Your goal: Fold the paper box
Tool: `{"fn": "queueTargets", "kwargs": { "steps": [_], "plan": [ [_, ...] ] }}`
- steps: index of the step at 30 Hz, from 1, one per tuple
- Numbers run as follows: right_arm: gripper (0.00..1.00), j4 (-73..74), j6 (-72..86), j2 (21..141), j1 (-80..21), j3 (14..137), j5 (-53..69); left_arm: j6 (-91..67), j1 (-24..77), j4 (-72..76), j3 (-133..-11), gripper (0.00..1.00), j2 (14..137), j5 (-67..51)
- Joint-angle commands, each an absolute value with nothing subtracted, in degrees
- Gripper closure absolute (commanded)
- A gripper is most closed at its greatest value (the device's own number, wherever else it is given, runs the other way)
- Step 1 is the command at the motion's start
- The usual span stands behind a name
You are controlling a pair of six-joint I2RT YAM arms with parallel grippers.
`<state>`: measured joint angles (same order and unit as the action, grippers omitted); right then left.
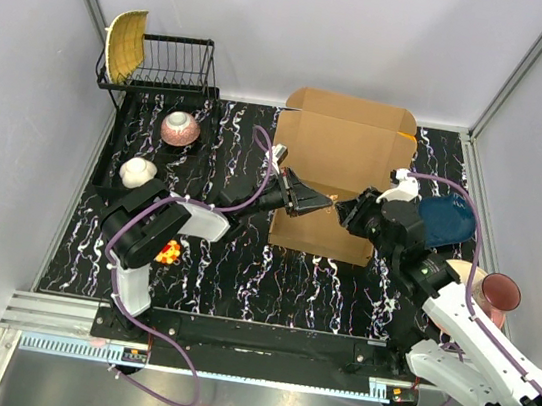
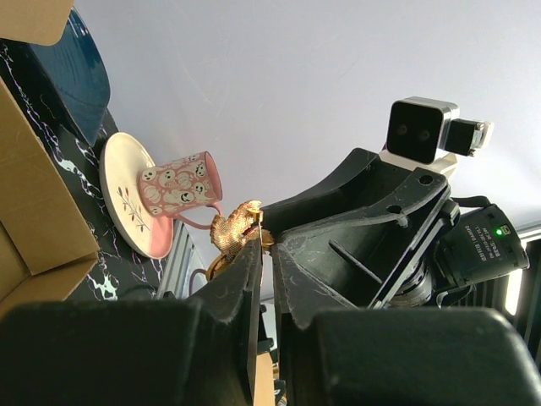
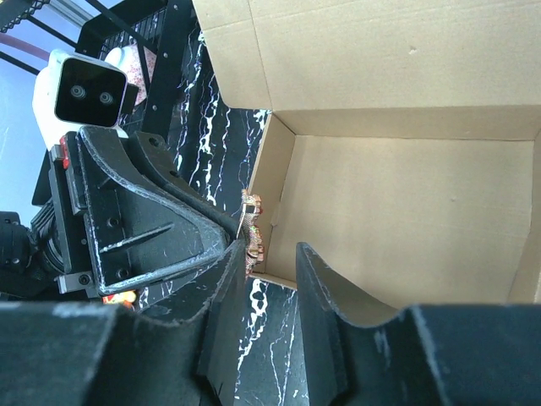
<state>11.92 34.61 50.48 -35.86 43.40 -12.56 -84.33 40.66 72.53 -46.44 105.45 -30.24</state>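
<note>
Jaws of the left gripper (image 2: 258, 241) stand almost closed, pinching a small golden crinkled scrap (image 2: 235, 228). Those of the right gripper (image 3: 270, 249) stand part open and empty, high over the plain brown corrugated cardboard box (image 1: 344, 153). The box sits mid black marbled mat (image 1: 243, 260), walls up, lid raised. Handing the scrap to the right gripper looks next. Only the wrist views resolve the scrap.

Left of the paper box (image 1: 344, 148), bare mat (image 1: 228, 258) gives passage up to a pink bowl (image 1: 180, 129) and a white bowl (image 1: 137, 172). Right of it a blue plate (image 1: 450, 220) blocks; the left gripper (image 1: 324, 202) and right gripper (image 1: 343, 211) crowd the space over it.
</note>
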Motion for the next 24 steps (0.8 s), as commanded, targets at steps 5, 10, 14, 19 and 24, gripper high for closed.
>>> {"fn": "queueTargets", "kwargs": {
  "steps": [5,10,14,19,24],
  "plan": [
    [0.70,10.55,35.07,51.33,-36.12,43.86,-11.95,-84.46,41.13,95.62,-46.84,0.88,102.39,-30.67],
    [0.85,10.46,35.24,51.07,-36.04,43.68,-11.43,-84.46,41.13,95.54,-46.67,0.88,102.39,-30.67],
    [0.96,10.72,35.33,49.92,-36.04,43.77,-11.69,-84.55,41.05,95.54,-46.67,0.86,102.66,-30.85],
    [1.00,11.95,34.89,47.73,-36.04,45.08,-11.60,-84.73,40.87,95.62,-46.23,0.75,103.45,-30.94],
    [1.00,13.27,34.28,46.23,-36.04,46.84,-10.81,-85.52,40.17,95.62,-46.49,0.55,104.68,-31.20]
  ]
}}
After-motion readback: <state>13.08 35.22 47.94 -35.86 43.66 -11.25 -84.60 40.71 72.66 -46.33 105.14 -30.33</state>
